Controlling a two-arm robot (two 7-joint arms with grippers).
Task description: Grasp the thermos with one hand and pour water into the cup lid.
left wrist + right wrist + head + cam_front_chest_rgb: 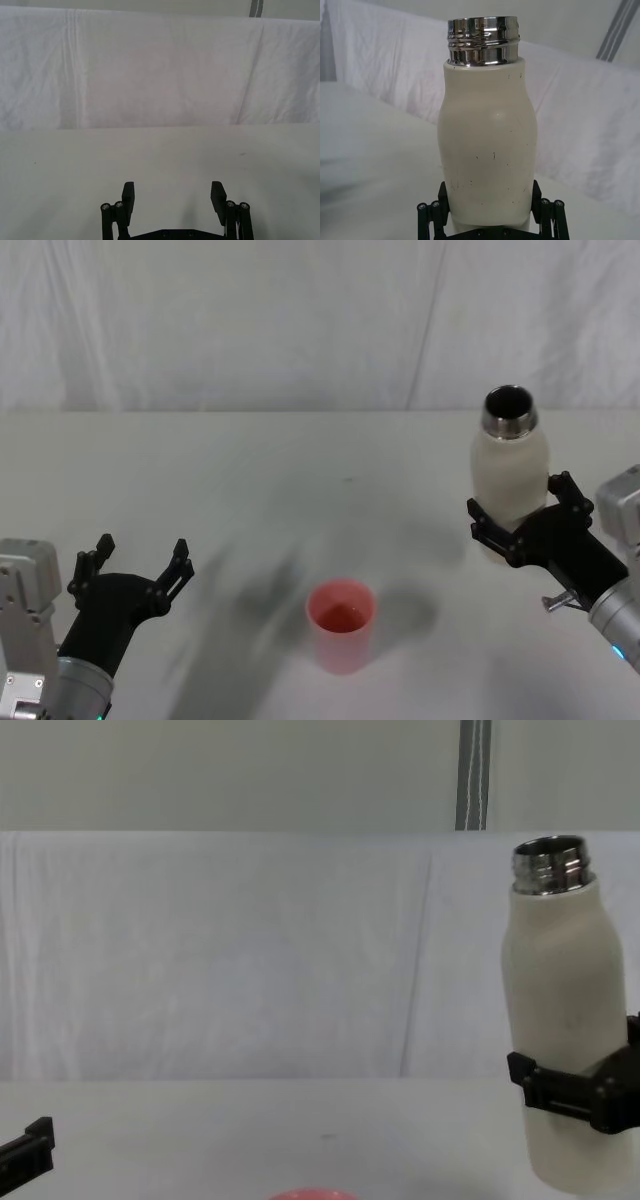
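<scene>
From the head camera, a white table (250,500) backed by a white cloth (250,320) holds the pink cup lid (341,625) at centre, nothing crowding it. At right, the right gripper (522,520) clamps the cream thermos (510,475), upright with its open steel neck on top. The left gripper (135,565) rests spread wide at left.

Right wrist camera: speckled thermos (487,145) between jaws.

Chest camera: the thermos (565,1020) stands near vertical, off the table.

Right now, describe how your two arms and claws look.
Both claws, left and right, are matte black with blocky angular linkage fingers and small silver pivot screws. Each mounts on a black wrist and a silver-grey arm segment with small teal lights.
</scene>
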